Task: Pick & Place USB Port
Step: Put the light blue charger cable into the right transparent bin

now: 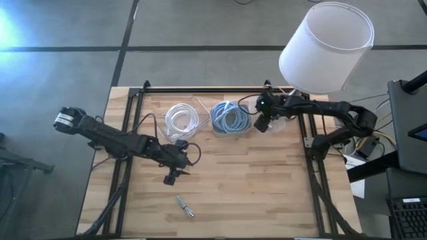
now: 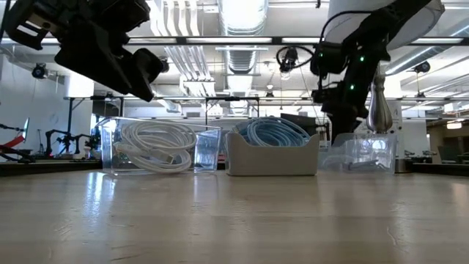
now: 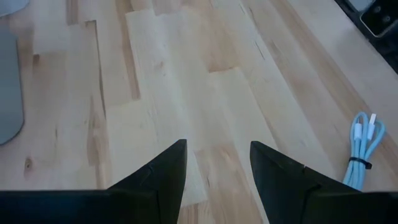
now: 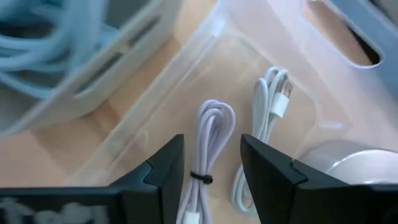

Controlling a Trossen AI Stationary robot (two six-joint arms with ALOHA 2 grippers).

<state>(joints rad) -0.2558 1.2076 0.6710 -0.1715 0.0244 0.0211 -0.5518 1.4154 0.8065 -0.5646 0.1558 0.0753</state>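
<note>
A small light-blue bundled USB cable [image 1: 185, 207] lies flat on the wooden table near its front edge; it also shows in the left wrist view [image 3: 364, 149]. My left gripper [image 1: 172, 176] is open and empty above the table, a little on the far side of that cable [image 3: 217, 168]. My right gripper [image 1: 263, 124] is open and empty, hovering over a clear plastic bin [image 1: 280, 124] at the back right. Two white bundled cables [image 4: 211, 134] [image 4: 272, 112] lie on that bin's floor, below the open fingers [image 4: 211, 168].
A clear bin of white cable coils [image 1: 181, 119] and a grey bin of blue cable coils [image 1: 230, 119] stand at the table's far edge. A lamp with a white shade [image 1: 327, 47] rises over the back right corner. The table's middle and front [image 1: 253, 187] are bare wood.
</note>
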